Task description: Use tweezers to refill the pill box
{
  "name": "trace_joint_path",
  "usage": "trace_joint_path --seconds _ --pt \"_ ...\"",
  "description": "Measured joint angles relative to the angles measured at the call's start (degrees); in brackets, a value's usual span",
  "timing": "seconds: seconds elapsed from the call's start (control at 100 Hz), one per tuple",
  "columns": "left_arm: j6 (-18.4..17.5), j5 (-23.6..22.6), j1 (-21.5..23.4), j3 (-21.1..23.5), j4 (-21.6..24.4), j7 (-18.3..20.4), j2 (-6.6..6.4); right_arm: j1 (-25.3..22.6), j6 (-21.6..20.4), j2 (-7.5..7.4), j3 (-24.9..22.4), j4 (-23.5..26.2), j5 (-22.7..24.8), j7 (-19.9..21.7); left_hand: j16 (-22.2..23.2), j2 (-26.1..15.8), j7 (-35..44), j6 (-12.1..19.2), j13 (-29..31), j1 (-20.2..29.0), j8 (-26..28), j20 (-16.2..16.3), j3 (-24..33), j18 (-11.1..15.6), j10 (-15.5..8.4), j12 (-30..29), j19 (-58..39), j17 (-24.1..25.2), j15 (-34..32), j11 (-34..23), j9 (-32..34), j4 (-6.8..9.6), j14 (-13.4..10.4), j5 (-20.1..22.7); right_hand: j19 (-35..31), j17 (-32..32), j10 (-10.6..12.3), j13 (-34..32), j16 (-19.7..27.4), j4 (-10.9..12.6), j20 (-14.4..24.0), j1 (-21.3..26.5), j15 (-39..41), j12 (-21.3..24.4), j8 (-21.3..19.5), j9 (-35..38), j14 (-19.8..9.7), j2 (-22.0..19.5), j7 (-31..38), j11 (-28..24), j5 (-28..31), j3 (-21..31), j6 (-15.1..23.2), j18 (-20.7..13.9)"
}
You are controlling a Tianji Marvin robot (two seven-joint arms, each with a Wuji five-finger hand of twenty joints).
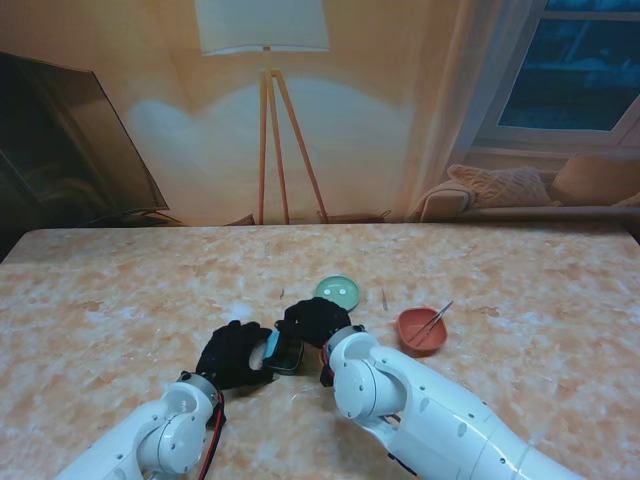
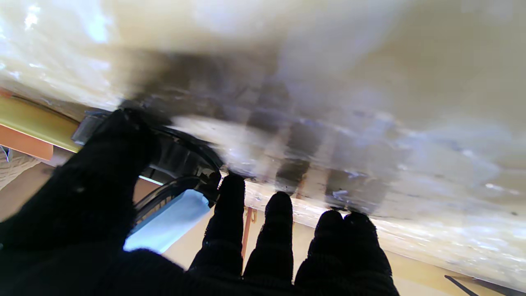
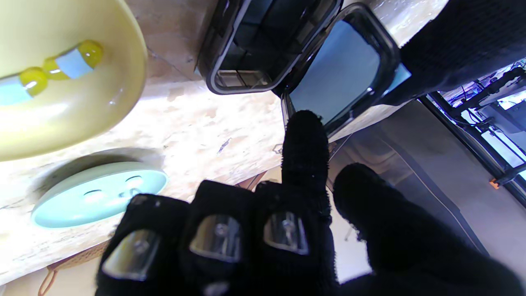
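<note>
two black knit-gloved hands meet over a dark, rounded-rectangular pill box [image 1: 284,353] on the marbled table [image 1: 120,300]. the left hand [image 1: 233,354] grips the box's raised pale-blue lid [image 3: 335,78] between thumb and fingers. the right hand [image 1: 313,320] holds nothing, three fingers curled, index finger [image 3: 304,144] straight, its tip at the lid's edge. beyond the right hand lies a mint-green round lid [image 1: 337,291]; to its right, metal tweezers [image 1: 433,321] lean in a terracotta bowl [image 1: 421,331]. the left wrist view is mostly blurred.
</note>
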State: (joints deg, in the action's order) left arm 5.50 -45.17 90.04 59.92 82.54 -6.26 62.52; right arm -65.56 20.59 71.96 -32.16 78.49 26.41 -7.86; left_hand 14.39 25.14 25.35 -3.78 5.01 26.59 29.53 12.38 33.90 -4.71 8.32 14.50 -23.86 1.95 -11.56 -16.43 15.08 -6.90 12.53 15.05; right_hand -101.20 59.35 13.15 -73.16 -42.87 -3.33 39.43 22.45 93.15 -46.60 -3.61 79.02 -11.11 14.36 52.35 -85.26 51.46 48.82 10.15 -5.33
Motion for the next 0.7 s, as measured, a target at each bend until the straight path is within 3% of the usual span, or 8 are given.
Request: trace_joint_path --seconds 0.55,0.7 --pt "1.3 -1.2 1.3 0.6 1.2 0.0 -0.01 0.8 0.9 1.42 0.5 -1.0 -1.0 -1.2 0.0 -0.6 0.0 2.1 0.0 0.4 -2.8 0.5 0.2 -0.1 -0.5 0.0 -0.6 -0.2 0.0 0.3 0.0 0.10 0.0 0.0 0.0 0.1 0.4 0.0 0.0 0.0 -0.5 -0.7 0.0 1.4 0.0 0.0 -0.4 0.0 0.0 -0.4 -1.3 -0.6 2.3 -0.4" --pt "2.0 -1.5 2.2 1.1 1.9 -0.1 0.02 0.0 0.3 1.29 -0.8 -0.9 -1.3 -1.5 0.0 -1.8 -5.6 2.5 0.0 0.6 -6.0 0.5 0.1 0.2 -1.1 -0.5 -0.4 0.0 0.0 1.4 0.0 0.16 0.0 1.2 0.0 -1.3 0.4 0.1 1.0 -0.5 -0.9 -0.7 -0.8 2.8 0.0 -0.1 -0.4 1.0 0.0 0.3 -5.0 -1.4 2.9 -0.5"
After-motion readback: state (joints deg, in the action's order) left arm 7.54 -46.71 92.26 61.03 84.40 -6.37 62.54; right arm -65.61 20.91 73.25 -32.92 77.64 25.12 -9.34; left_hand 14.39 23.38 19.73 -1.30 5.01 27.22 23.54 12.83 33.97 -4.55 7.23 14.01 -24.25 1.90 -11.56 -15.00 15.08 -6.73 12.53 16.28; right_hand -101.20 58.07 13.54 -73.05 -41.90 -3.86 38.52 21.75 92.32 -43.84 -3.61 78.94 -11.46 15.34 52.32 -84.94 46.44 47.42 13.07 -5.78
